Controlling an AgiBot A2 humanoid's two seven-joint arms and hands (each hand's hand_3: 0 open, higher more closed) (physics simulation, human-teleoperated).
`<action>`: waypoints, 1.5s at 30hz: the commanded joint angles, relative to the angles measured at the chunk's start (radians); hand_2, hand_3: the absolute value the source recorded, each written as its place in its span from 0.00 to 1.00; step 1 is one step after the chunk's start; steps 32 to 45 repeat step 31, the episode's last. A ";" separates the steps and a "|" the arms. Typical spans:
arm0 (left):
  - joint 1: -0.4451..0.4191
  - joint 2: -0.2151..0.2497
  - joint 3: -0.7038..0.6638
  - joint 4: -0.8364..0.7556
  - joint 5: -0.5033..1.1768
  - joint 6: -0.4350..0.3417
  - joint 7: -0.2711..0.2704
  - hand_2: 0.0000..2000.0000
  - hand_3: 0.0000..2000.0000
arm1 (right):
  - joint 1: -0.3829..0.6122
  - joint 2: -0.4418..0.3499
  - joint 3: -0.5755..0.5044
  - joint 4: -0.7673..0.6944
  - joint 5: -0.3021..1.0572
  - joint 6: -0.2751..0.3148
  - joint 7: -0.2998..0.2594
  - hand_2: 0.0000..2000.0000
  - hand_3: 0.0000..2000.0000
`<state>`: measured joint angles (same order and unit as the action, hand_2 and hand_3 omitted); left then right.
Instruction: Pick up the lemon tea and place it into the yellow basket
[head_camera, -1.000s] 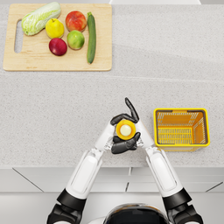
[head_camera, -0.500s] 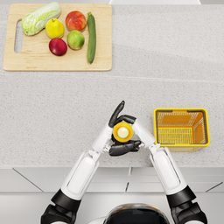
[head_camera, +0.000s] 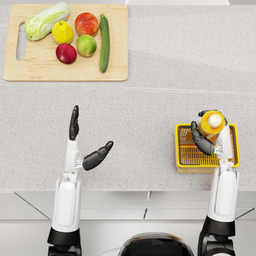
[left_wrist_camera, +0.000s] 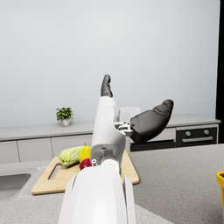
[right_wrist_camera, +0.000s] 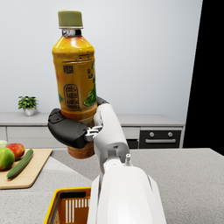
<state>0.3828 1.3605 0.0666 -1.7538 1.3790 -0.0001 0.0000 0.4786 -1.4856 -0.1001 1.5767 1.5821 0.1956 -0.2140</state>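
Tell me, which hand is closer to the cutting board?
Left. The left hand hovers open just in front of the cutting board; the right hand holds the lemon tea over the basket, farther away.

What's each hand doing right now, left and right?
Left hand: open, holding nothing.
Right hand: holding the lemon tea upright above the basket.

You see the lemon tea bottle (right_wrist_camera: 75, 74), amber with a green cap, held upright in the right hand (right_wrist_camera: 70, 129) above the yellow basket (head_camera: 186, 155), which sits on the counter.
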 joint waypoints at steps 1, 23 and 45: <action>0.009 0.004 0.001 0.004 0.000 0.000 0.000 0.00 0.00 | 0.003 0.001 -0.014 -0.044 0.000 0.006 -0.036 1.00 1.00; 0.150 0.045 -0.133 0.124 0.000 0.000 0.000 0.00 0.00 | 0.030 0.008 -0.036 0.029 0.000 -0.195 0.212 0.00 0.00; 0.134 0.047 -0.150 0.119 0.000 0.000 0.000 0.00 0.00 | 0.027 0.008 -0.042 0.013 0.000 -0.196 0.214 0.00 0.00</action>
